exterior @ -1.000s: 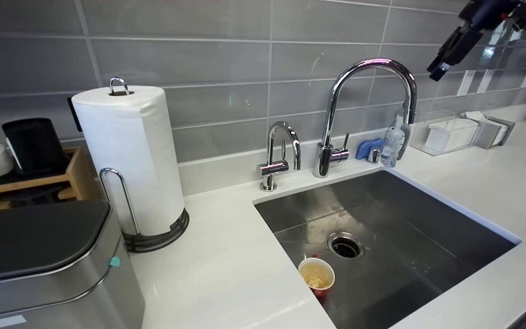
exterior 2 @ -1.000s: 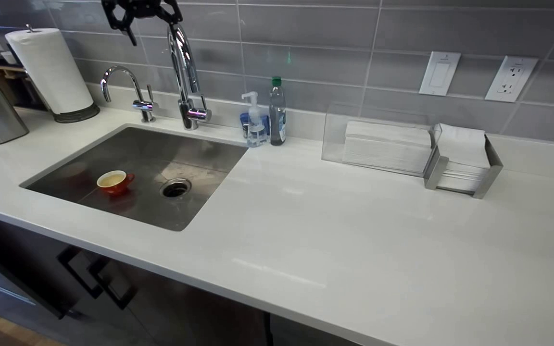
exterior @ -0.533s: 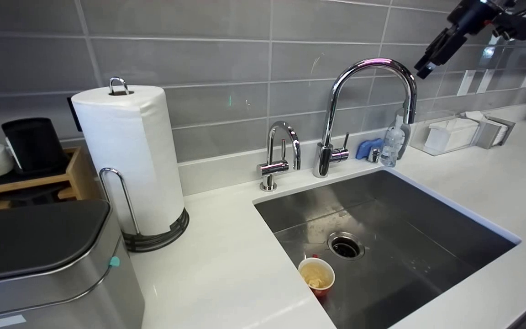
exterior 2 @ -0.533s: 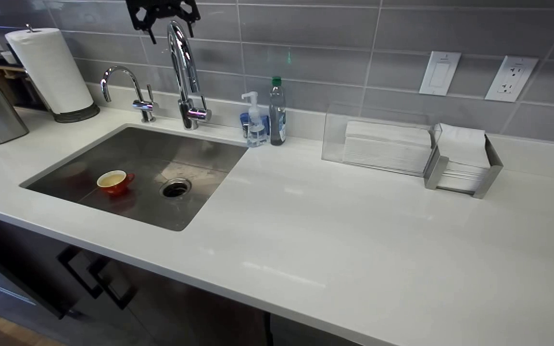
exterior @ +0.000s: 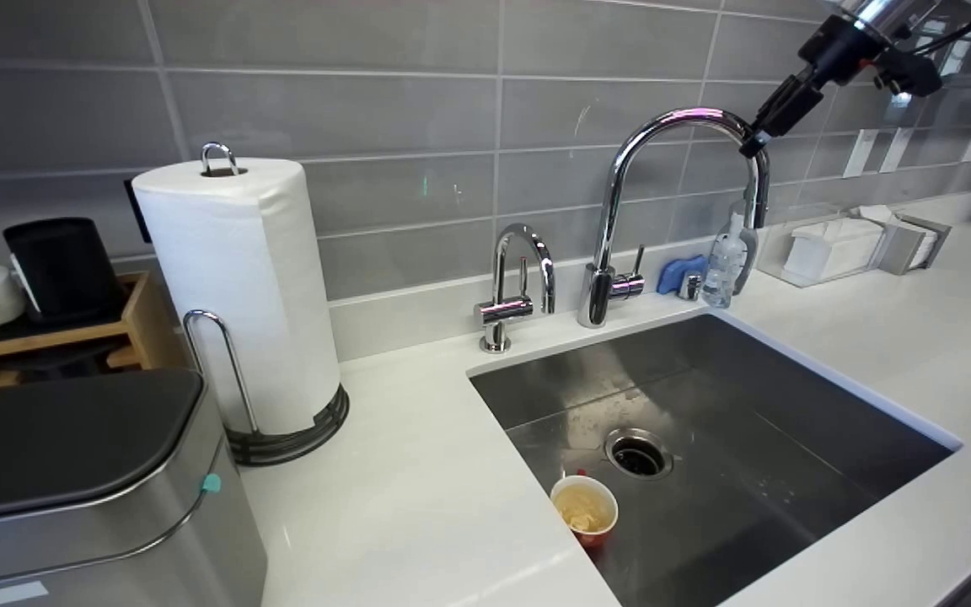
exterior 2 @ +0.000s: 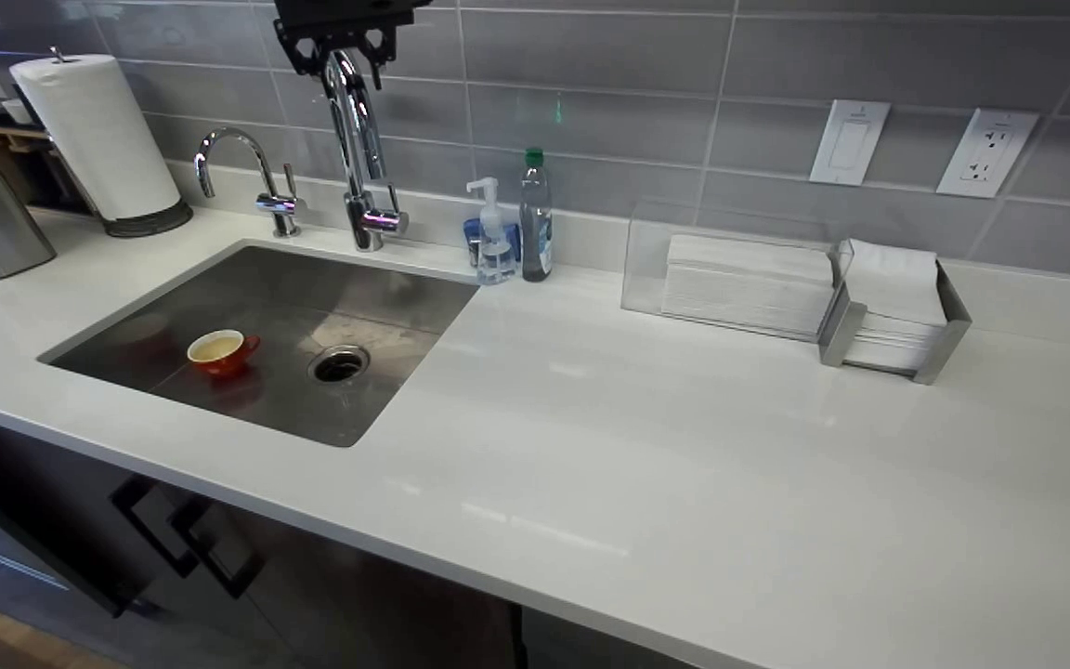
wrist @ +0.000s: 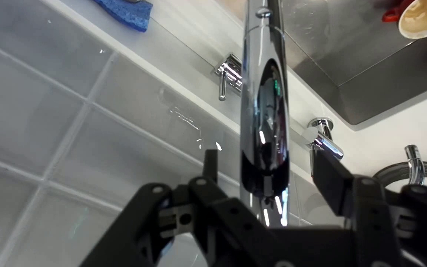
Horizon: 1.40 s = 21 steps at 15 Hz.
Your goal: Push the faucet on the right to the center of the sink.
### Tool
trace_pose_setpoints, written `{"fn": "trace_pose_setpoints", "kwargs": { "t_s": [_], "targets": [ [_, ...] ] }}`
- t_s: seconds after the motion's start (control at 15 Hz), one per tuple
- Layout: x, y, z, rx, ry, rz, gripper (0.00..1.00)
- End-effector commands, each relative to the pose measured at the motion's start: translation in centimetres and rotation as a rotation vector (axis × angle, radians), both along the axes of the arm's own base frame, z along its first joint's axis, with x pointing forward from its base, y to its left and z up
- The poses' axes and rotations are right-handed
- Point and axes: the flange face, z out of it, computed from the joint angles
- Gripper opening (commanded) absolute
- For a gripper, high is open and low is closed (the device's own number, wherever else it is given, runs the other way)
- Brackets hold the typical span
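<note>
One end effector (wrist: 267,168), jaws apart, straddles the tall faucet (exterior 2: 369,139), which in an exterior view stands beside the sink (exterior 2: 396,295) at its one o'clock; whether they touch, I can't quite tell.

My black gripper (wrist: 269,163) has round grey screws (wrist: 201,181); at two o'clock in an exterior view, I see a black cable (exterior: 963,30).

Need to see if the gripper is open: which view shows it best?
The wrist view: there the gripper is close up, jaws apart, the faucet seen between them. Both exterior views show the gripper smaller; in an exterior view its fingers line up side-on, leaving the gap unclear.
</note>
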Motion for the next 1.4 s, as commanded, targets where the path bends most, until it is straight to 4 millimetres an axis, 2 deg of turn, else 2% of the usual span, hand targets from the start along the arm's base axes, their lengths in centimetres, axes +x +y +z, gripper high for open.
{"fn": "trace_pose_setpoints", "kwargs": {
  "t_s": [0.0,0.2,0.4,0.47,0.53,0.73,0.8,0.93,1.33],
  "targets": [
    [0.5,0.5,0.1,0.050,0.039,-0.038,0.44],
    [0.1,1.6,1.1,0.060,0.076,-0.114,0.36],
    [-0.6,3.5,1.6,0.086,0.141,-0.207,0.52],
    [-0.8,4.4,1.6,0.096,0.162,-0.236,0.41],
    [-0.9,5.3,1.5,0.110,0.186,-0.258,0.43],
    [-0.9,8.6,1.1,0.168,0.241,-0.349,0.45],
    [-0.8,9.7,0.9,0.188,0.251,-0.381,0.42],
    [-0.6,12.2,0.5,0.217,0.265,-0.448,0.41],
    [-0.3,18.9,-0.8,0.261,0.271,-0.638,0.46]
  ]
}}
